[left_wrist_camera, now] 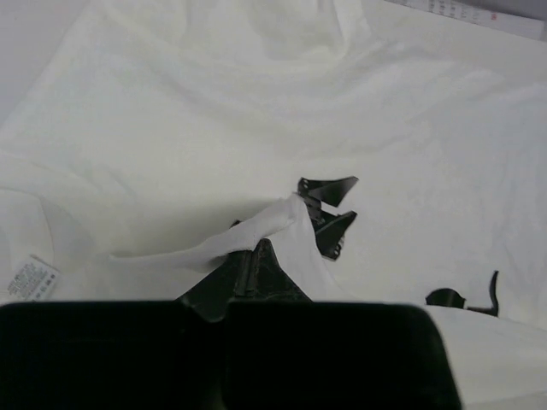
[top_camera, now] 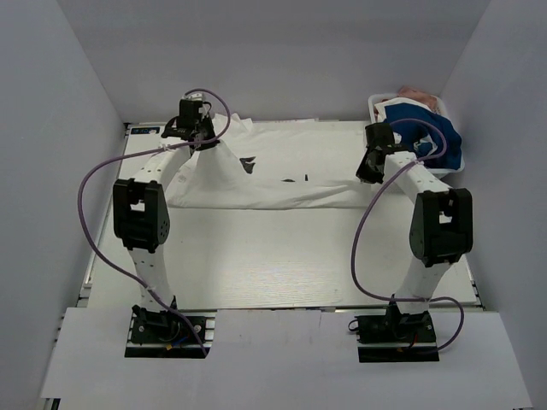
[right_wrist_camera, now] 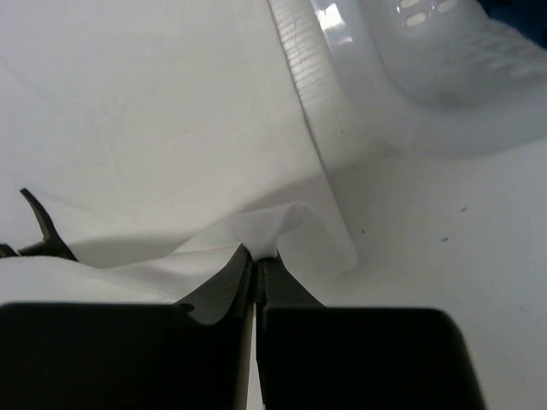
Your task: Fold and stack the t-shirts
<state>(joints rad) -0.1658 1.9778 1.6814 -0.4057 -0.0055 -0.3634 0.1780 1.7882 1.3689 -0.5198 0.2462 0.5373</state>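
- While the white t-shirt [top_camera: 282,175] lay spread across the far half of the bench [top_camera: 282,256], each arm held one end of it.
- The left hand [top_camera: 198,138] was at the far-left corner, raised a little above the bench. Its fingers were pressed together on a fold of the white cloth, which draped over the tips in the left wrist view.
- The right hand [top_camera: 369,171] was at the shirt's right end, just beside the basket [top_camera: 374,102]. Its fingers were closed on a thin curled edge of the cloth, seen plainly in the right wrist view.
- A black print [top_camera: 248,162] showed on the shirt, left of its middle.
- A small label [left_wrist_camera: 30,278] lay on the cloth at the left of the left wrist view.
- The blue t-shirt [top_camera: 444,141] lay bundled in the basket at the far-right corner, apart from the white one.
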